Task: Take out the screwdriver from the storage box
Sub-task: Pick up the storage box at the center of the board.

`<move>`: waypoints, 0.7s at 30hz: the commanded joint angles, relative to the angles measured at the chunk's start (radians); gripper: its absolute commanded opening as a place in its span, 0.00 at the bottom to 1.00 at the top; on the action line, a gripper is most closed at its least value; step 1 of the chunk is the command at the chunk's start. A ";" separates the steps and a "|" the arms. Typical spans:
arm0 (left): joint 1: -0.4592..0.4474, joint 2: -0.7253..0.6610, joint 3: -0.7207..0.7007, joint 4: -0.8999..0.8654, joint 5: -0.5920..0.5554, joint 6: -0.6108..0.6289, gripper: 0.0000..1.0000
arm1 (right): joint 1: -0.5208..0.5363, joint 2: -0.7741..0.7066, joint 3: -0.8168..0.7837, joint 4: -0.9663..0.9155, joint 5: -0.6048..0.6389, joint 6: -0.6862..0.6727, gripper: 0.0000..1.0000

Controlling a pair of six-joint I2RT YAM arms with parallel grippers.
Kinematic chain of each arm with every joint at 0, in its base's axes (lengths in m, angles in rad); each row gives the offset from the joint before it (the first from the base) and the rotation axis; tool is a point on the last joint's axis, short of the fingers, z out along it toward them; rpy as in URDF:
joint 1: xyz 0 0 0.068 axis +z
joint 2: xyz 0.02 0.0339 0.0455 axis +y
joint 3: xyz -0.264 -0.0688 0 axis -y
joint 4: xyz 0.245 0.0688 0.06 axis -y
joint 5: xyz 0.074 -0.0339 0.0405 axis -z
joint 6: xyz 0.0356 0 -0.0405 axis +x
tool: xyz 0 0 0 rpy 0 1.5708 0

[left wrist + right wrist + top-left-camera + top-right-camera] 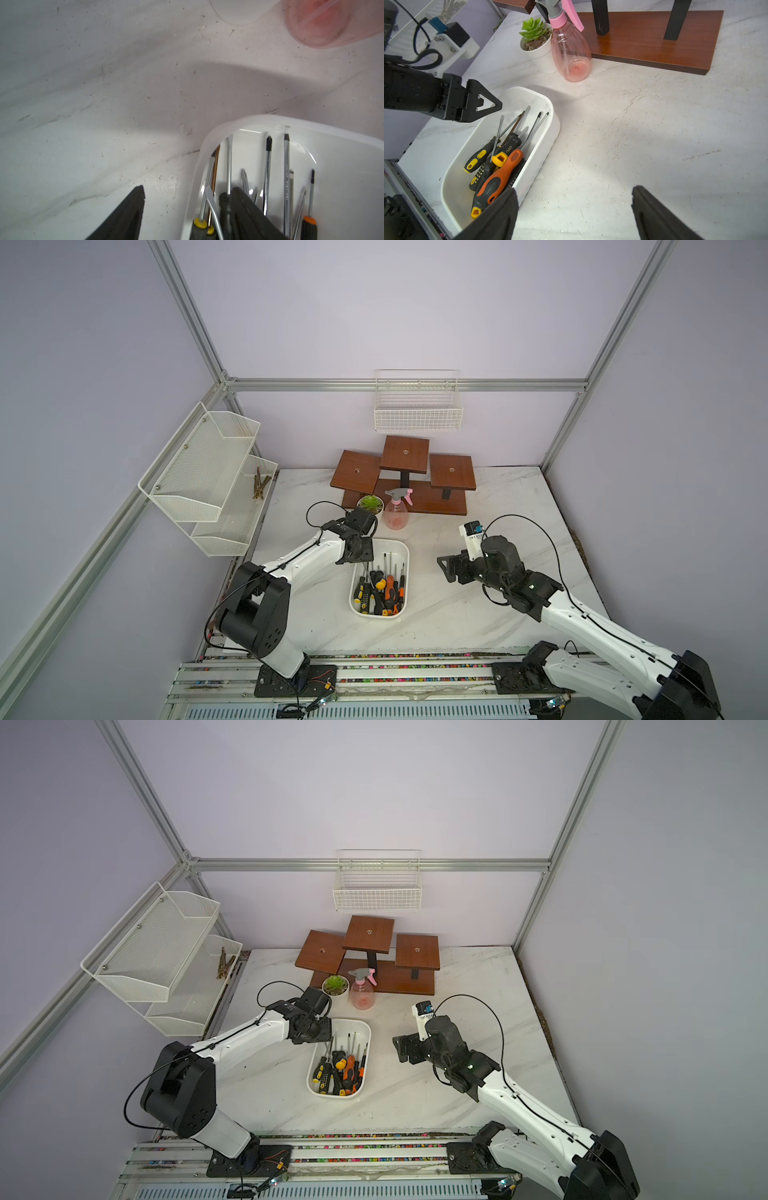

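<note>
Nothing out yet: screwdrivers (381, 589) are lying in the storage box (544, 145), left gripper (189, 188) is hovering over its corner, jaws apart and empty; right gripper (574, 189) is idling, spread.

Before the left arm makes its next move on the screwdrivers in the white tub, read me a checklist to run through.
1. Left gripper over the storage box: ok, at its far corner.
2. Both fingers inside the rim: not ok, one sits outside, above the table.
3. Left jaws open: ok.
4. Single target picked out: not ok, the screwdrivers lie crowded together.
5. Right gripper clear of the storage box: ok, open, beside it.
6. Spray bottle clear: ok, beyond the far end.
</note>
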 commanded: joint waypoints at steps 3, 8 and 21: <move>0.031 0.023 0.029 0.049 0.011 0.009 0.62 | 0.008 0.000 0.017 0.013 -0.013 0.009 0.88; 0.051 0.060 0.031 0.088 0.042 0.010 0.53 | 0.008 0.018 0.046 -0.004 -0.016 0.003 0.88; 0.068 0.095 0.013 0.157 0.087 0.018 0.17 | 0.008 0.039 0.055 -0.007 -0.013 0.003 0.87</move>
